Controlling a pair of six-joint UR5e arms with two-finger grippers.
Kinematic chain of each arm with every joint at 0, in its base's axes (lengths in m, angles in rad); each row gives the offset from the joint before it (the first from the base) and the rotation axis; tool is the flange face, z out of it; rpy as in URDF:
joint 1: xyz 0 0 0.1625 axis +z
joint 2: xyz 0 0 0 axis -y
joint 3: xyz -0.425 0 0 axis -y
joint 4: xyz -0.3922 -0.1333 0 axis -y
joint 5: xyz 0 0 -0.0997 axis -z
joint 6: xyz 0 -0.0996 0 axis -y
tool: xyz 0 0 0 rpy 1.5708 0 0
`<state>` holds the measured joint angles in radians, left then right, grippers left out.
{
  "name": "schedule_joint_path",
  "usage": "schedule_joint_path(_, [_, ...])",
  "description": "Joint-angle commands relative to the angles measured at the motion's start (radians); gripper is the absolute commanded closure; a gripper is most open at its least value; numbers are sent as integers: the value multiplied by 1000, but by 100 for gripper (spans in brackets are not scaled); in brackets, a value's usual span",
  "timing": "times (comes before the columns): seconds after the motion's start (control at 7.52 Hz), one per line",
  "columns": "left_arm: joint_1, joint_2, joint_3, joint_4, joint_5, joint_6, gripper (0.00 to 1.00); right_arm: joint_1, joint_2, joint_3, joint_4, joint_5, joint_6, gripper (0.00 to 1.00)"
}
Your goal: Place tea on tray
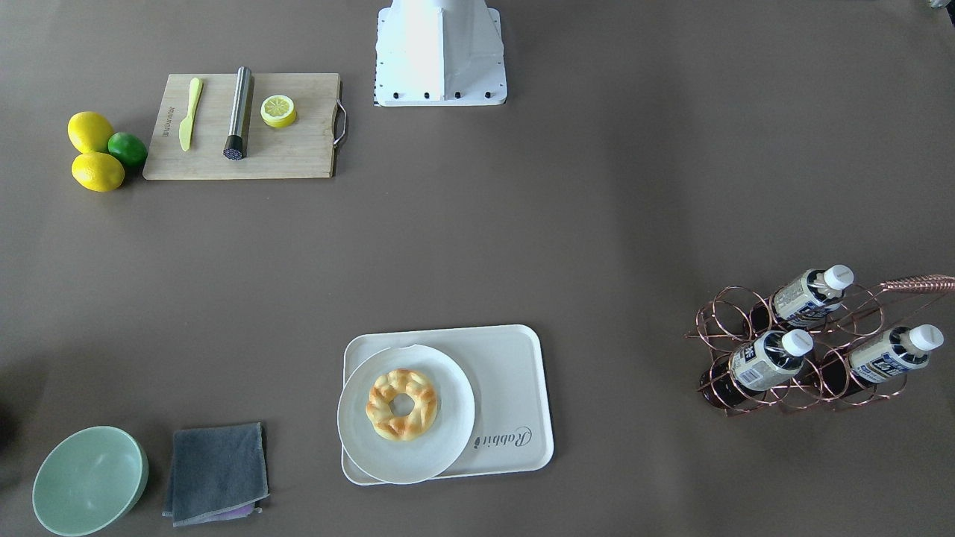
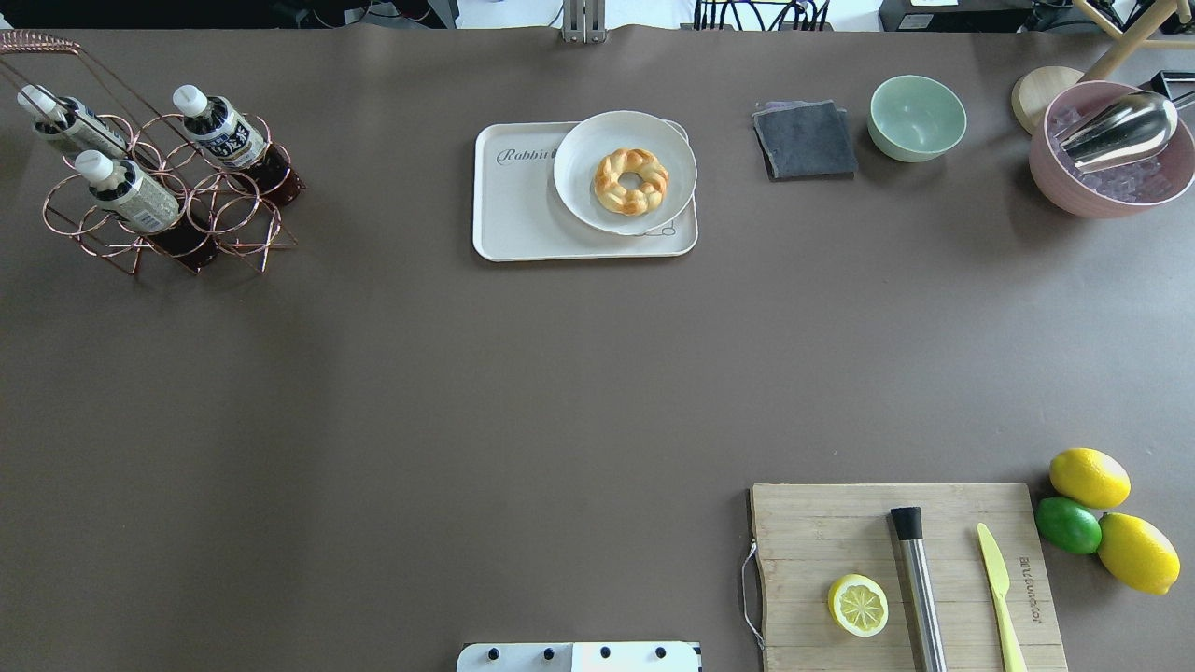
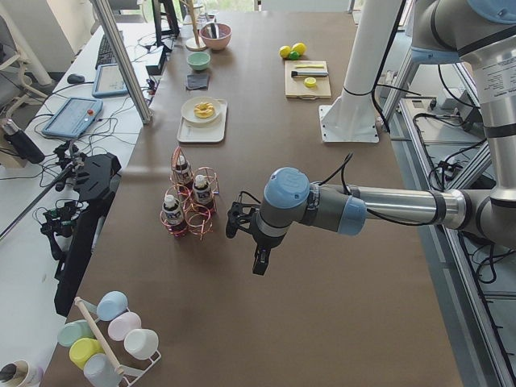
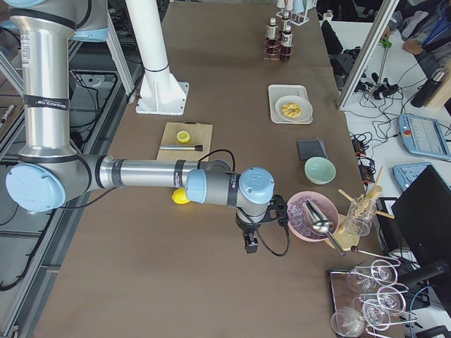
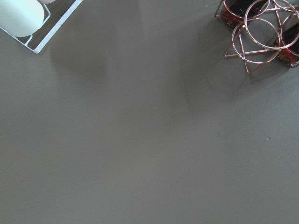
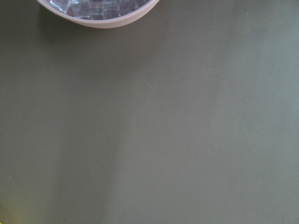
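left tool (image 3: 260, 260), right tool (image 4: 249, 246): open. tea (image 1: 771, 360) slanted in wire rack (image 1: 921, 283); pull may snag rings, drag rack. plate (image 1: 448, 432) crowds tray (image 1: 515, 388); bottle may tip.

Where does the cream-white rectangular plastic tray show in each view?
Front-facing: tray bottom centre.
Overhead: tray top centre.
Exterior left: tray upper left.
Exterior right: tray upper centre-right.
Left wrist: not in it.
Right wrist: not in it.
Landmark: round white plate with doughnut, on the tray.
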<state>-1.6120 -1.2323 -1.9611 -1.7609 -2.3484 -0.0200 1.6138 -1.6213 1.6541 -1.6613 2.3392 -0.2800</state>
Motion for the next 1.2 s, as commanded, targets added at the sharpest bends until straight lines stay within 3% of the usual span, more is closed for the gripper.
schedule_joint_path(0.0, [-2, 0, -2, -2, 3, 0, 3, -3, 0, 4, 0, 0, 4, 0])
schedule_joint_path(0.27, [-5, 0, -4, -3, 3, 0, 3, -5, 0, 4, -2, 2, 7, 0])
schedule_joint_path(0.53, [-2, 25, -77, -17, -2, -38, 3, -8, 0, 1, -2, 2, 9, 0])
schedule_joint_path(0.66, [4, -10, -113, -31, -6, -131, 3, -8, -2, -2, -3, 2, 9, 0])
schedule_joint_path(0.93, [137, -145, -110, -75, 10, -337, 3, -9, -9, -2, -3, 3, 7, 0])
schedule_joint_path(1.06, [224, -224, -99, -80, 82, -453, 3, -9, -12, -2, -3, 5, 7, 0])
